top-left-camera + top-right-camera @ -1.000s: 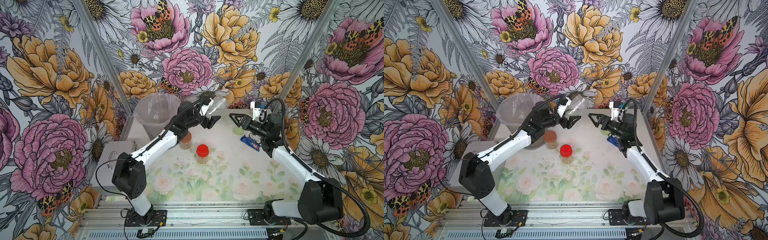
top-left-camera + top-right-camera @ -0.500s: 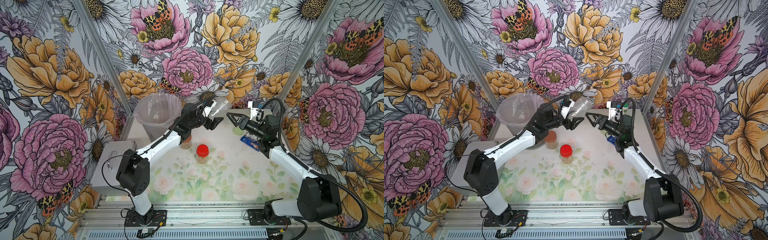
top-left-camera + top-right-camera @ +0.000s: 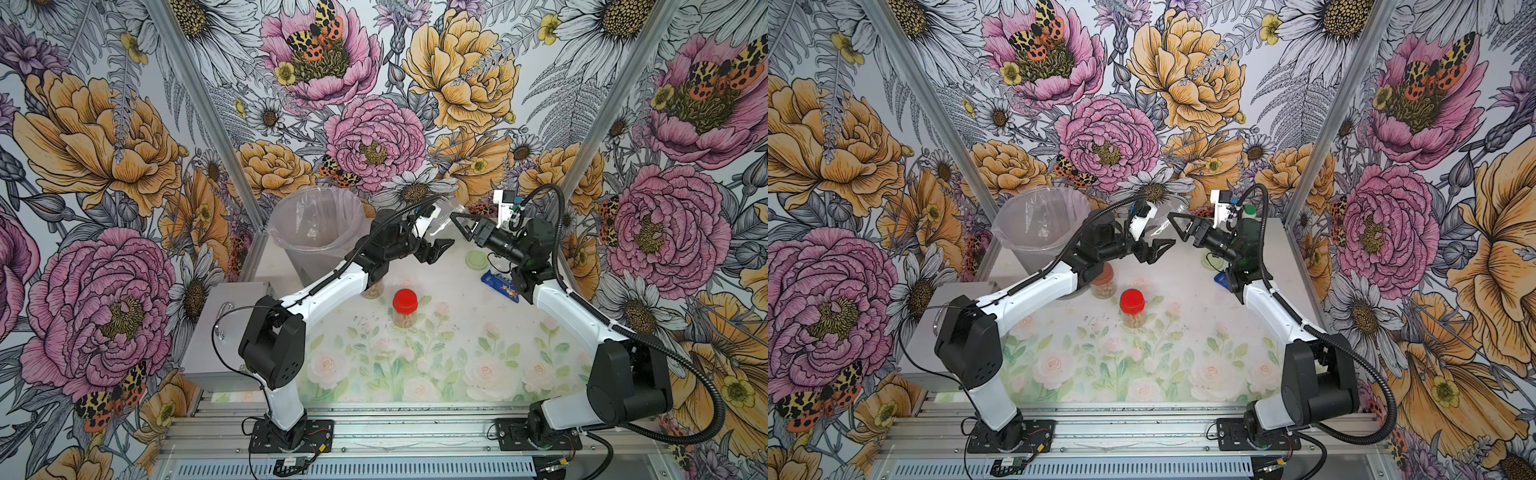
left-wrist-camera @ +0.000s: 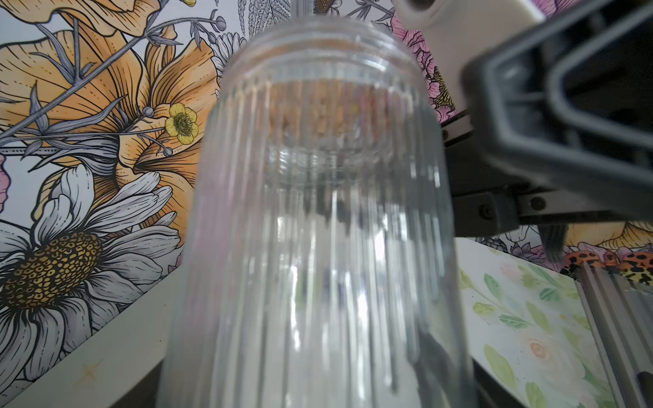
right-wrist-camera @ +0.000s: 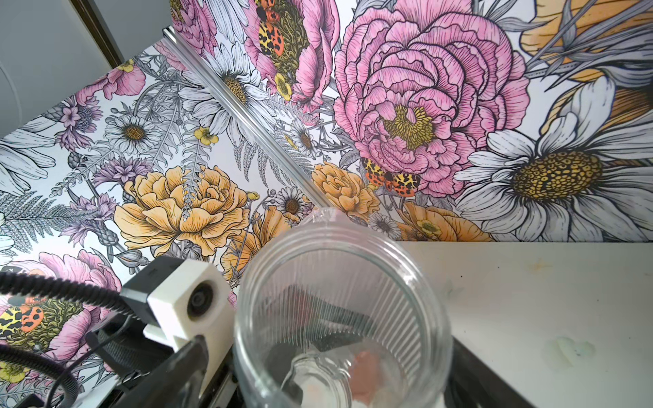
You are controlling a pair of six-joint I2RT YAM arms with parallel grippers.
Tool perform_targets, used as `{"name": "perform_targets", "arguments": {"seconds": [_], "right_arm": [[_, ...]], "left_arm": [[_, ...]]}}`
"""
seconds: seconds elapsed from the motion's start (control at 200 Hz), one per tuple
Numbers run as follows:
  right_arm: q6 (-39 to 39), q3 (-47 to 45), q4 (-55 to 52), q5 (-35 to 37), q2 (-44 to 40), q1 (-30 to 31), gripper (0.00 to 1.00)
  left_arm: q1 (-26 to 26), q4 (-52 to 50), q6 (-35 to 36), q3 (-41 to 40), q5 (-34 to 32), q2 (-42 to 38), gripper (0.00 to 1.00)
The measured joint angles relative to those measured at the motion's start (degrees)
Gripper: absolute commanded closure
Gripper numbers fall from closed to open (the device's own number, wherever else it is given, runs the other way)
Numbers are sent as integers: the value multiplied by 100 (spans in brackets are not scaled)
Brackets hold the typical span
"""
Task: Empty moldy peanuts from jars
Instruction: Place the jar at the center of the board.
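Left wrist view: a clear ribbed jar (image 4: 318, 229) is gripped around its body by the left end effector (image 3: 436, 232) and lifted off the counter (image 3: 457, 299) at far centre. The jar's long axis is laid out toward the right, open mouth leading and tipped slightly up. No nuts are seen inside. The right end effector (image 3: 462, 224) is spread wide, nothing held, just beside the mouth rim, so it is judged the arm placed for a handover or recapping. A green lid (image 3: 473, 259) is lying flat near the right arm. Peanuts (image 3: 402, 321) are left in the red-lidded jar (image 3: 404, 309) at centre and the brown-lidded jar (image 3: 1102, 284) beside it. A lined bucket (image 3: 316, 232) is at far left.
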Motion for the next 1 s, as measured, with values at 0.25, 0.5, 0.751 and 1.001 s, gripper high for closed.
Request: {"name": "perform_targets", "arguments": {"seconds": [0.25,0.5,0.751,1.001], "right_arm": [[17,227,42,4,267,33,0],[39,273,164,20,337,39,5],[122,334,238,-7,463,66,24],[92,345,208,11,483,63,52]], "left_arm": [[-59,-24,0,76,81,24,93],[-107,-48,-2,92,105,35,93],[-107,-151,-2,190,109,162,92],[-107,-376,4,428,153,313,71]]}}
